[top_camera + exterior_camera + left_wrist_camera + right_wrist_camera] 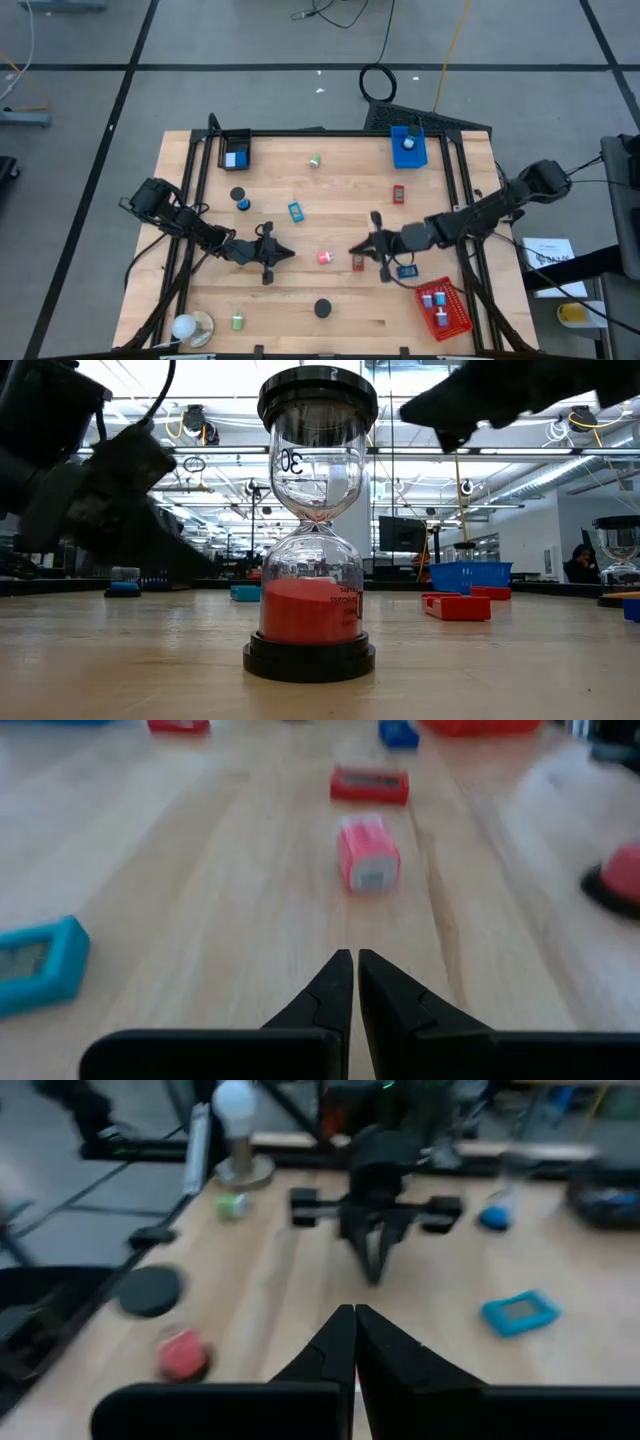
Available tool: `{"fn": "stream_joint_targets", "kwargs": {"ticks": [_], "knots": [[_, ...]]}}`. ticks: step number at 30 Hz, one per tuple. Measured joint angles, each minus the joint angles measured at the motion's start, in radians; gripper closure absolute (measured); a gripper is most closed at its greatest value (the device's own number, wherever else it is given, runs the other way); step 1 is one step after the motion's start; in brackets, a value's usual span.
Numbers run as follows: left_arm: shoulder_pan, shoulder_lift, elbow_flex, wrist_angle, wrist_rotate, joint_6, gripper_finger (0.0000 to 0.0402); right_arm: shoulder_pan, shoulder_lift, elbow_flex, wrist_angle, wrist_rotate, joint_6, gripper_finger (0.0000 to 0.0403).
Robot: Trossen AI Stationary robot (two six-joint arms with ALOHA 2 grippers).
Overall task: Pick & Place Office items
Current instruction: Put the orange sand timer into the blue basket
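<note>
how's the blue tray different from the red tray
The blue tray sits at the table's far edge; the red tray sits at the near right corner. The blue tray lies square to the table edge, while the red tray is turned at an angle. The blue tray holds a white item; the red tray holds several small blue and purple items. Both are small open trays on the right arm's side of the wooden table.

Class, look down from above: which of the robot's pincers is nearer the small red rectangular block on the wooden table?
Right. The right pincer, shut, sits well above the small red rectangular block. The left pincer, also shut, lies further off on the opposite side.
</note>
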Motion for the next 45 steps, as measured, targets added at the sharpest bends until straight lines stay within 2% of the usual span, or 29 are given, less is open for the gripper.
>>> {"fn": "stream_joint_targets", "kwargs": {"ticks": [7, 16, 19, 25, 35, 38, 45], "knots": [[0.048, 0.0, 0.03, 0.062, 0.065, -0.009, 0.0376, -0.103, 0.0, -0.003, 0.136, 0.003, -0.089, 0.0402], [0.01, -0.049, 0.032, 0.026, 0.065, 0.04, 0.0376, -0.119, 0.0, -0.003, 0.247, 0.002, -0.201, 0.0401], [-0.013, -0.126, 0.032, -0.056, 0.048, 0.051, 0.0376, -0.118, 0.0, -0.003, 0.248, 0.002, -0.213, 0.0401], [-0.055, -0.309, 0.032, -0.264, -0.089, 0.073, 0.0376, -0.119, 0.0, -0.003, 0.248, 0.002, -0.219, 0.0401], [-0.095, -0.628, 0.032, -0.62, -0.092, 0.016, 0.0376, -0.118, 0.0, -0.003, 0.248, 0.002, -0.219, 0.0401], [-0.116, -0.668, 0.032, -0.681, -0.092, 0.008, 0.0376, -0.118, 0.0, -0.003, 0.248, 0.002, -0.219, 0.0401], [-0.136, -0.674, 0.042, -0.706, -0.106, 0.0, 0.0376, -0.118, 0.0, -0.003, 0.248, 0.003, -0.218, 0.0401]]}}
